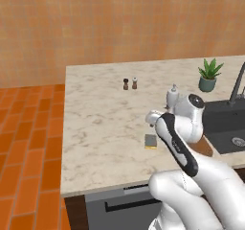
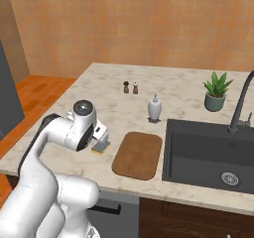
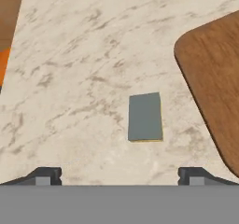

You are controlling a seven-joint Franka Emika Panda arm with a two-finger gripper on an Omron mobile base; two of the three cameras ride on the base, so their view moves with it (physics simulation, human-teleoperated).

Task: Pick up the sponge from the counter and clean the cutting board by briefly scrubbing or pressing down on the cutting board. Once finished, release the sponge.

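Note:
The sponge (image 3: 145,116) lies flat on the counter (image 3: 70,78), grey-blue top up with a thin yellow edge showing. My gripper (image 3: 120,176) hangs above it, open, with the fingertips (image 3: 44,175) wide apart and the sponge between and ahead of them, untouched. To the sponge's right lies the brown cutting board (image 3: 214,73), a short gap away. From the right base view, the sponge (image 2: 101,147) peeks out under my hand, left of the cutting board (image 2: 138,154). In the left base view the sponge (image 1: 151,141) sits near the counter's front edge (image 1: 95,176).
Behind the board stand a white soap dispenser (image 2: 155,108) and two small shakers (image 2: 130,87). The dark sink (image 2: 213,152) with its faucet (image 2: 240,105) is right of the board, and a potted plant (image 2: 215,92) stands behind it. Orange floor (image 1: 28,143) lies beyond the counter's left edge.

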